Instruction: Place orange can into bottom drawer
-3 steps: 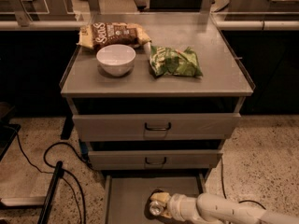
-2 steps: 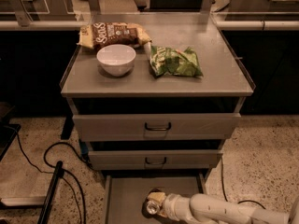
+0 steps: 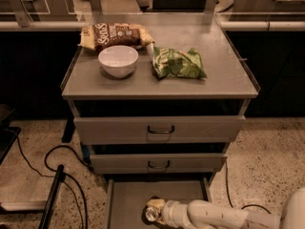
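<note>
Your arm stretches low and level, claw point(image 3: 157, 210) clamped on the orange can point(image 3: 149, 214) inside the bottom drawer point(image 3: 127, 197).

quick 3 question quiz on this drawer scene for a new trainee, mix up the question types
1. True or false: the white bowl sits inside the bottom drawer.
2. Where is the hand?
A. above the white bowl
B. in the open bottom drawer, gripping the orange can
C. out of view
3. Fill in: on the cabinet top, right of the bowl, lies a ___ snack bag.

Key: 1 false; 2 B; 3 green.
</note>
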`<state>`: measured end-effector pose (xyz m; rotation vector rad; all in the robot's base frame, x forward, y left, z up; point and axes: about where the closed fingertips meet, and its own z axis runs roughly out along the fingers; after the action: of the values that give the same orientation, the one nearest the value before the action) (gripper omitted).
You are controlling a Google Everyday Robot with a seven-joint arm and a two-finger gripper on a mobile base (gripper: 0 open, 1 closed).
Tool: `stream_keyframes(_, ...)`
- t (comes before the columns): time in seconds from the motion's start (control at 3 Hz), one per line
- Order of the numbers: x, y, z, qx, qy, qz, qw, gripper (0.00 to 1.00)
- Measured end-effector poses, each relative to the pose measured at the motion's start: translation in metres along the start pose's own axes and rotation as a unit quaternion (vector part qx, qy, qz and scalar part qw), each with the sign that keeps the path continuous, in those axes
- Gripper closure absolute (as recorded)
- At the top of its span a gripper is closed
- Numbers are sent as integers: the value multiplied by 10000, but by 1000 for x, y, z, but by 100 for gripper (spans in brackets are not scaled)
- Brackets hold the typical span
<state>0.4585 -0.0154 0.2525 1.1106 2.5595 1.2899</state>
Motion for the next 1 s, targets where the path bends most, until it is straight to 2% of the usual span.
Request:
stream_keyframes(0.33, -6, -8, 18, 37, -89, 134, 9999, 100)
stream_keyframes(1.0, -7, -10, 22, 67, -178, 159, 9997, 100)
